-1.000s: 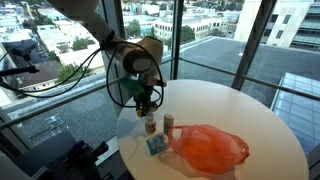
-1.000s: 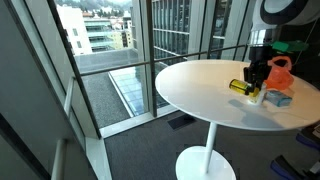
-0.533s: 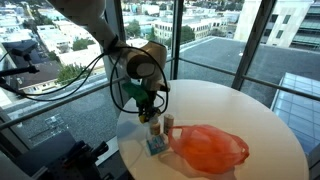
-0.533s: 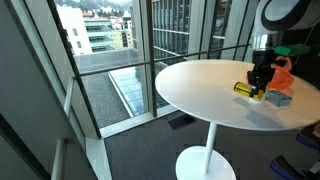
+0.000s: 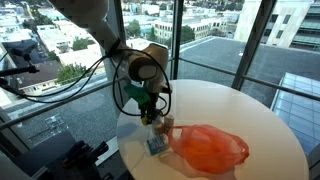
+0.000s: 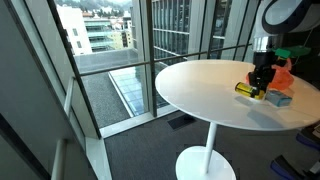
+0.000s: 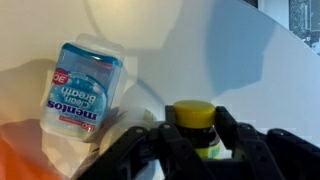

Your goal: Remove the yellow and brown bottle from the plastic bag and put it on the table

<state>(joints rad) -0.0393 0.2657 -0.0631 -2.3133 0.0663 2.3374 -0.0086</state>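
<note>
Bottle (image 7: 196,120) above table (image 7: 200,40), long axis level, cap away from bag (image 5: 205,148), clamped in claw (image 6: 260,87).

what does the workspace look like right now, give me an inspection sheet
surface: round white table on a pedestal, mostly bare
job's things: yellow and brown bottle is outside the orange plastic bag, in the air over the table
clutter: blue mentos container beside the bottle; a small tan item near the bag, too small to identify
grippers: gripper low over the table, fingers on either side of the bottle, clamping it
cables: black cables loop along the arm
surroundings: floor-to-ceiling windows, city buildings outside
</note>
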